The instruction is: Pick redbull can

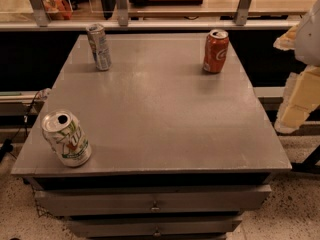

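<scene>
The redbull can, slim, silver and blue with a silver top, stands upright at the far left corner of the grey table top. My gripper, cream and white, hangs at the right edge of the view, beside and off the table's right side. It is far from the redbull can, across the whole width of the table, and holds nothing that I can see.
A wider red-orange soda can stands at the far right of the table. A white and green can stands at the near left corner. Drawers sit under the top. A railing and counter run behind the table.
</scene>
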Controlling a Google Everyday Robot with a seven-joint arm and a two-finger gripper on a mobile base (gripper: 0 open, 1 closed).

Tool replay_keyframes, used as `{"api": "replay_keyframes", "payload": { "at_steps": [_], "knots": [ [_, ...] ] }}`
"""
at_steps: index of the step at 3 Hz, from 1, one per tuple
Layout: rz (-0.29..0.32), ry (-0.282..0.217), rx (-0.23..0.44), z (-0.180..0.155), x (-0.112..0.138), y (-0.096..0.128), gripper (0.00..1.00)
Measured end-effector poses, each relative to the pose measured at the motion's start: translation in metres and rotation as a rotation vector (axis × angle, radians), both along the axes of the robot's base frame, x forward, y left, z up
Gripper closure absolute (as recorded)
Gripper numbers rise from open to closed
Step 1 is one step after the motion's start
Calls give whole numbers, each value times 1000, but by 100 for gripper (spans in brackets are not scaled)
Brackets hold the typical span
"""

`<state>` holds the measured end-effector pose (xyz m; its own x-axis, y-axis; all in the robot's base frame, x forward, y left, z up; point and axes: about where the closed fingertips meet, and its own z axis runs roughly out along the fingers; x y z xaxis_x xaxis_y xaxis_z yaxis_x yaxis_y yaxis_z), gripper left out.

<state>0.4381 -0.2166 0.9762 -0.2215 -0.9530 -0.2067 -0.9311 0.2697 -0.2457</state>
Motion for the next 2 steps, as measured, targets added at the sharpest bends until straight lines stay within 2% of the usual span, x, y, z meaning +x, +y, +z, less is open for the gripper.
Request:
{"api": "replay_keyframes", "payload": {
  "at_steps": [1, 2],
  "knots": [
    [0, 0, 0, 0, 0, 0, 0],
    [-13, -22, 59, -4, 20, 8, 0]
  ]
}}
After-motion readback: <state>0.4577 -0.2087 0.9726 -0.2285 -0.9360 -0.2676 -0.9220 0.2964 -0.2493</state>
